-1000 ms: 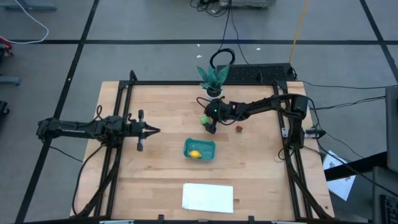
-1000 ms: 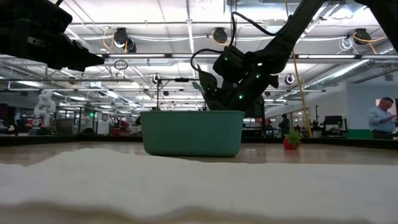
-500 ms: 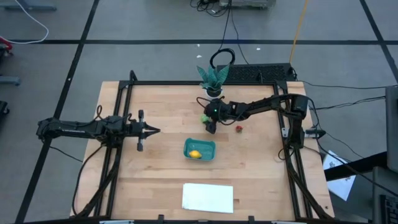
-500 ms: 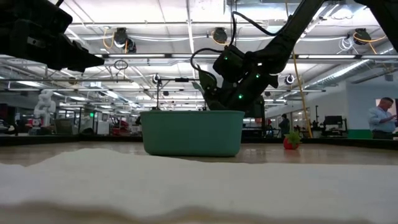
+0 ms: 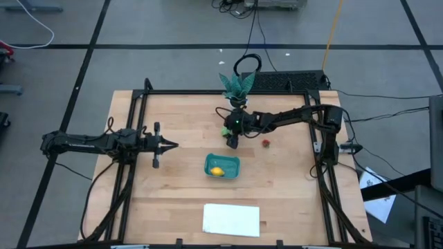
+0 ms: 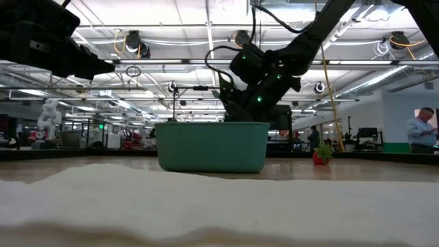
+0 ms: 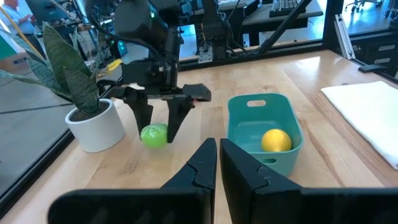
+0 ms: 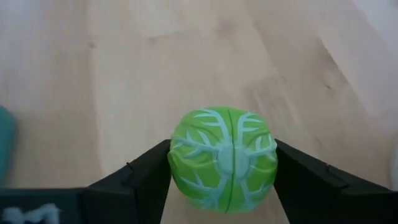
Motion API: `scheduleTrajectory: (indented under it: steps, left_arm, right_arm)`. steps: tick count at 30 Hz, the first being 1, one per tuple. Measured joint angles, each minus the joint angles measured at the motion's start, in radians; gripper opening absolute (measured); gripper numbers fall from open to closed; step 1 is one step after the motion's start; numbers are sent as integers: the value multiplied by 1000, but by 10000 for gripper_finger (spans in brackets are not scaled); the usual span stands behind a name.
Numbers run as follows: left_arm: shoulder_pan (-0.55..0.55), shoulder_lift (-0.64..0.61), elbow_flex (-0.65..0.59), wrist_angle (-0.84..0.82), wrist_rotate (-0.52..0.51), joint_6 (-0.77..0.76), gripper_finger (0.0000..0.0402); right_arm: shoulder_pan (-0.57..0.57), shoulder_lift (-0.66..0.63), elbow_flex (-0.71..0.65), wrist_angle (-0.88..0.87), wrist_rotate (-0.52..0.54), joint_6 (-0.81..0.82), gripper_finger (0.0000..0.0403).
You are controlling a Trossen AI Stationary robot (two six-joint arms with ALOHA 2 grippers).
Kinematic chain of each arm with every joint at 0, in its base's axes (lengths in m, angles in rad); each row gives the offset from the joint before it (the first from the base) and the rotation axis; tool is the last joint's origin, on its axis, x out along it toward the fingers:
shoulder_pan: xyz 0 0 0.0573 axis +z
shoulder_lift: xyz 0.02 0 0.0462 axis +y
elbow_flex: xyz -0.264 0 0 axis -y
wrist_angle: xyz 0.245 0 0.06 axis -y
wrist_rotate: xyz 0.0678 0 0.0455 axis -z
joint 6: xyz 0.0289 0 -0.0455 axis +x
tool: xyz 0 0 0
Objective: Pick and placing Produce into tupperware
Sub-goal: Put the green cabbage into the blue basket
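Right pincer (image 7: 155, 121) shifted toward the plant, fingers gripping green ball (image 8: 222, 160), left pincer (image 5: 168, 144) closed, parked

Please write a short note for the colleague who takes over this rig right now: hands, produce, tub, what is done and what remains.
Right hand: closed on the round green piece, which is just being lifted beside the white plant pot.
Left hand: shut, empty, waiting at the table's left side.
Done: the yellow lemon lies in the teal tub.
Left: place the green piece in the tub, then the small red piece, still on the table right of the green one.
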Motion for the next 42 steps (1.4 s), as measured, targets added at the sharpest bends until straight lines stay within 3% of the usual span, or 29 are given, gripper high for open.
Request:
scheduleTrajectory:
  steps: [15, 31, 42]
  left_arm:
    - [0, 0, 0, 0, 0, -3, 26]
    - [0, 0, 0, -9, 0, -7, 26]
    - [0, 0, 0, -9, 0, -3, 26]
  right_arm:
    - [73, 0, 226, -271, -6, -88, 232]
    - [90, -176, 238, -314, -8, -186, 229]
    - [94, -248, 238, -353, -216, -208, 229]
